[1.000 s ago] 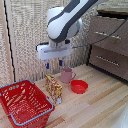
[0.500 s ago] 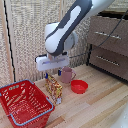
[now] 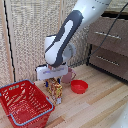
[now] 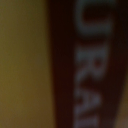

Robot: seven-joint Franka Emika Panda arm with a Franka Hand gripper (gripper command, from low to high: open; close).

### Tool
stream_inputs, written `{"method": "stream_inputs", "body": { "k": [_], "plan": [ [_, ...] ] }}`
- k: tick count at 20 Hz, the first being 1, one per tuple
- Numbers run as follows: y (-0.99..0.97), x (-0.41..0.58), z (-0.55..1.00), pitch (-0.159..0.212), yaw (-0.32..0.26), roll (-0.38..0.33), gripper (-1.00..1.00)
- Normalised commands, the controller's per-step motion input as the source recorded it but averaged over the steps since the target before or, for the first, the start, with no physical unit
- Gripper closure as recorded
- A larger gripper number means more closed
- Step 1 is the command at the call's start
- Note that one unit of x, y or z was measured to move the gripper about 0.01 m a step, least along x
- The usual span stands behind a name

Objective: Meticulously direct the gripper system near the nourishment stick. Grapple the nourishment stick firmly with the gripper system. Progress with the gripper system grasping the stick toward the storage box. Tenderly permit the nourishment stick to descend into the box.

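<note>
Since the earlier frames the arm has come lower and closer over the package, so the gripper system (image 3: 53, 79) now sits right on top of the nourishment stick (image 3: 56, 91).

In the exterior view the stick stands upright on the wooden bench (image 3: 100, 105), just beside the storage box (image 3: 24, 102) on the exterior view's left, with a red bowl (image 3: 79, 86) near it on the right and a pink mug (image 3: 66, 77) partly hidden behind. The fingers reach down around the stick's top, but they are spread wide, not pressed on it.

The wrist view is filled by blurred yellow wrapper and a dark red band with pale lettering — the nourishment stick very close to the lens; no fingers show.

The package is likely light, thin and slick-wrapped, apt to tip or crumple, so a hold across its flat faces near the upper end looks best. Room is tight: the box rim and bowl flank it — straight up is the open way.
</note>
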Motion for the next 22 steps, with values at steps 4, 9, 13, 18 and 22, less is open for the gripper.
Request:
{"method": "stream_inputs", "body": {
  "k": [4, 9, 13, 18, 22],
  "plan": [
    [0.01, 0.0, 0.0, -0.012, -0.013, -0.001, 1.0],
    [0.02, 0.0, 0.02, -0.004, 0.0, 0.0, 1.0],
    [0.03, 0.0, 0.03, -0.004, 0.012, 0.0, 1.0],
    [0.01, 0.062, 0.29, -0.002, 0.056, 0.035, 1.0],
    [-0.01, 0.215, 0.75, 0.019, 0.109, 0.098, 1.0]
  ]
}}
